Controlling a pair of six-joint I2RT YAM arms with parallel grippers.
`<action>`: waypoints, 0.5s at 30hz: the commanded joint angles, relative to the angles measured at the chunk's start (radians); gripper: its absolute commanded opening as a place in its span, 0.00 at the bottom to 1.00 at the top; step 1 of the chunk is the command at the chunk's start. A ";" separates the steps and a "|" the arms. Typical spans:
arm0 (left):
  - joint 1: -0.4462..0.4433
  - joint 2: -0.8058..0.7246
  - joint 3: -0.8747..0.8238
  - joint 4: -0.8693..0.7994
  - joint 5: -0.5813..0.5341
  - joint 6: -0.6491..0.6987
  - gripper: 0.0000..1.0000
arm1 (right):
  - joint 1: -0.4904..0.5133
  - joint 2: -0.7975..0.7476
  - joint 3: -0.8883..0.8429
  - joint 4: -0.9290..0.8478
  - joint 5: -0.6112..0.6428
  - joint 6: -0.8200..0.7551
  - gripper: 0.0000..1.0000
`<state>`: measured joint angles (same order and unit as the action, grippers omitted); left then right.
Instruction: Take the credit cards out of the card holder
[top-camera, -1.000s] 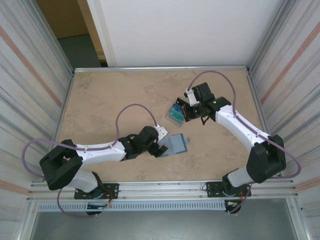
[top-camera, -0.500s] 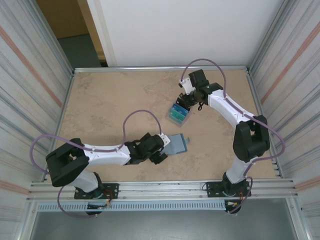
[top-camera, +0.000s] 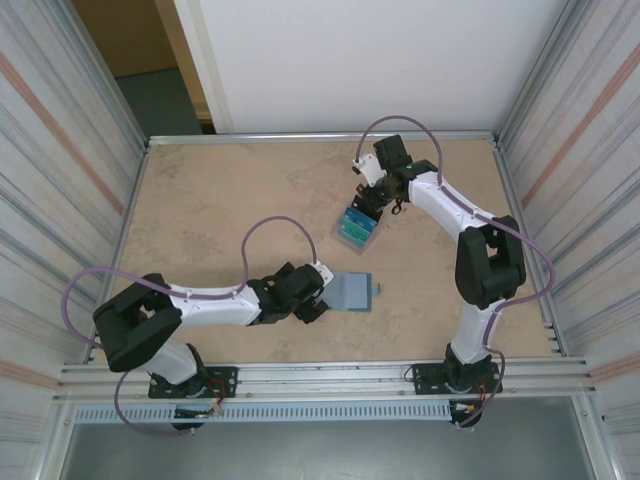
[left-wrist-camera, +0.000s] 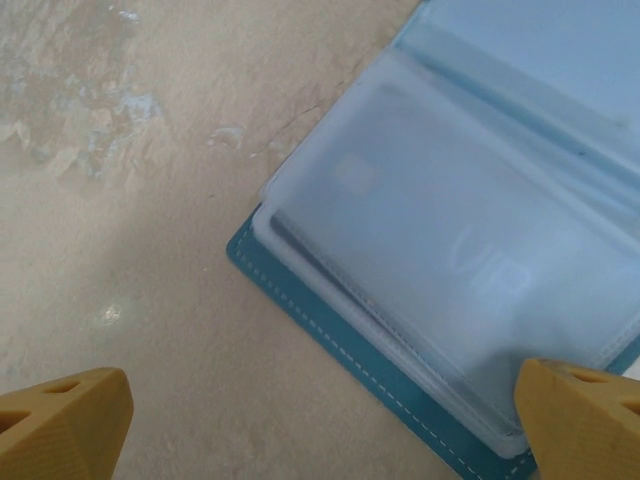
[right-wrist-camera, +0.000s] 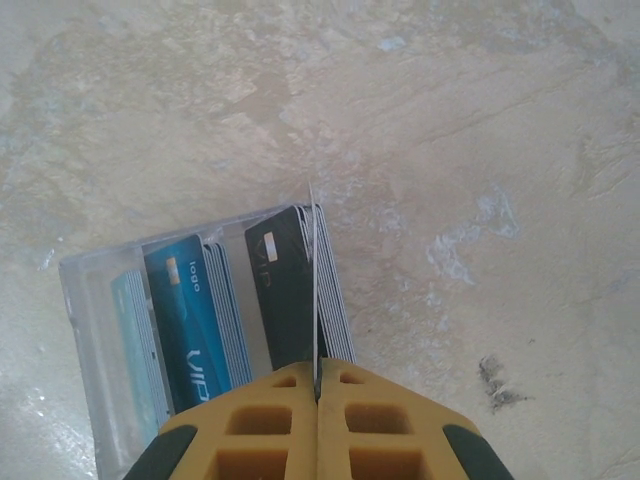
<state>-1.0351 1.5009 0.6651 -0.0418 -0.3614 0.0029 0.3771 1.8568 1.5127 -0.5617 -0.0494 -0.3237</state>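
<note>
The card holder (top-camera: 352, 292) lies open on the table, its clear sleeves up. In the left wrist view the card holder (left-wrist-camera: 450, 250) shows a pale card inside a sleeve and a teal stitched edge. My left gripper (top-camera: 322, 296) sits at its left side, open; the left gripper (left-wrist-camera: 320, 425) straddles the holder's near corner without touching it. My right gripper (right-wrist-camera: 317, 385) is shut on one thin card (right-wrist-camera: 316, 280), seen edge-on, above the black credit cards (right-wrist-camera: 285, 300). Blue cards (right-wrist-camera: 190, 310) and teal cards (right-wrist-camera: 135, 330) stand beside them.
The card stacks stand in a clear plastic tray (top-camera: 355, 228) on the table's back right; the tray wall (right-wrist-camera: 90, 290) is see-through. Metal rails border the tan table (top-camera: 220, 210), and corrugated walls close in on both sides.
My right arm has swung back and left, bringing its gripper with the card over the clear tray. The left gripper has edged along the holder's left side.
</note>
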 joint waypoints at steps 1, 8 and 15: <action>0.007 -0.006 -0.018 -0.052 -0.021 0.000 0.99 | -0.006 0.025 0.030 -0.015 -0.023 -0.034 0.00; 0.007 -0.032 -0.012 -0.061 -0.021 0.003 0.99 | -0.007 0.042 0.030 -0.035 -0.043 -0.044 0.00; 0.007 -0.085 -0.008 -0.068 -0.018 0.001 0.99 | -0.006 0.060 0.044 -0.081 -0.020 -0.058 0.00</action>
<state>-1.0332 1.4628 0.6651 -0.0856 -0.3611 0.0029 0.3771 1.8973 1.5169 -0.5953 -0.0788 -0.3531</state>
